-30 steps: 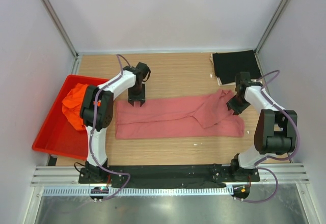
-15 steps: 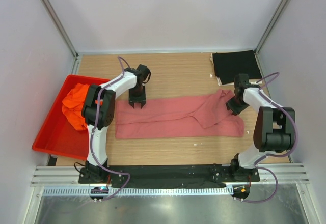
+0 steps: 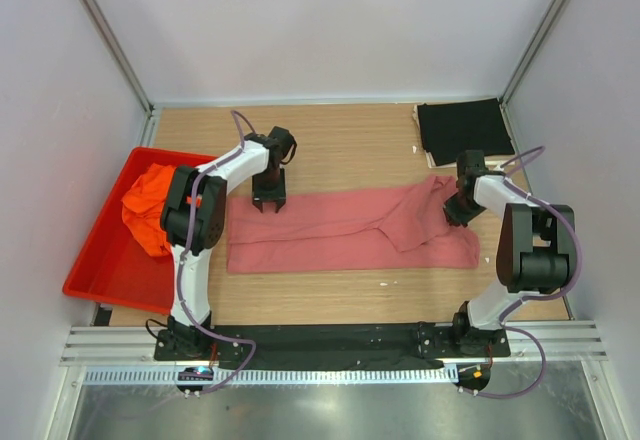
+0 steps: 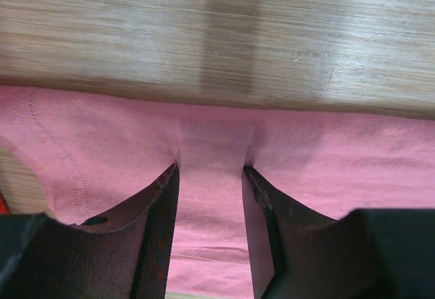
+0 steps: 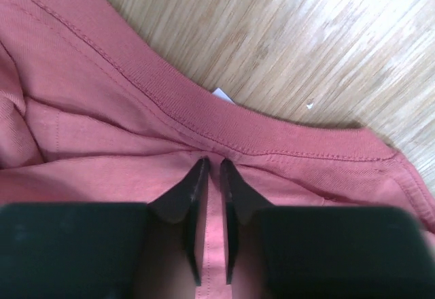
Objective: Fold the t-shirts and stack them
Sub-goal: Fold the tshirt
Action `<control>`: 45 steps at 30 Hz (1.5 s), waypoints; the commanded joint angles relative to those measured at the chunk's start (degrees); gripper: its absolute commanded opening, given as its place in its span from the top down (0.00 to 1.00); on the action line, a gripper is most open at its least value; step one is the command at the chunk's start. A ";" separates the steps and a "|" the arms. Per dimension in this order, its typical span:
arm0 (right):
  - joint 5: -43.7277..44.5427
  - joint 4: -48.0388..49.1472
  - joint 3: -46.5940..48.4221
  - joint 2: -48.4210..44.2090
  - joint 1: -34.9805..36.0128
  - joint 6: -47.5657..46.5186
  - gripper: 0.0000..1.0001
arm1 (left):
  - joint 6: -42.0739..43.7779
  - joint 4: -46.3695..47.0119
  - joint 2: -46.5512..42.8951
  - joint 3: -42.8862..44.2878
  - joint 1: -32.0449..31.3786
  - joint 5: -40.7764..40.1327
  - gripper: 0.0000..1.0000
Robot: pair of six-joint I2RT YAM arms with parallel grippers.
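While right tool (image 5: 213,161) pinches rose shirt (image 5: 102,88), left arm (image 3: 190,215) partly hiding orange shirt (image 3: 145,200).

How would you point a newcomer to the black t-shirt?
Start at the wooden table and go to its far right corner. The black t-shirt lies there folded flat, apart from the rose-red t-shirt spread across the middle; it is the only dark cloth.

From above the light is soft and even, and the picture is sharp. In the left wrist view the surface (image 4: 306,34) beyond the rose-red t-shirt (image 4: 340,156) is sharp, with a dark shadow band across it. In the right wrist view glare whitens the surface beyond the shirt; the body of the right gripper (image 5: 212,164) is blurred.
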 commanded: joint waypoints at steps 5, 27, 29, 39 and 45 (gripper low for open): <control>4.93 -0.75 -0.08 -4.12 -0.05 1.89 0.99 | -1.20 0.04 0.73 0.27 0.08 -4.83 0.56; 4.41 -5.42 3.09 -4.83 -0.05 0.84 0.93 | -1.73 -0.32 2.85 1.15 0.08 -5.97 0.57; 3.71 -4.72 2.82 -4.83 -0.05 0.66 0.92 | -1.64 -0.40 2.84 1.06 0.08 -6.15 0.57; 2.83 -2.87 2.83 -5.71 -0.05 -0.57 0.99 | -1.55 -0.58 2.93 1.50 0.08 -6.41 0.57; 3.27 -3.04 3.09 -6.24 -0.05 -0.57 0.99 | -1.47 -0.67 2.93 1.59 0.08 -6.59 0.57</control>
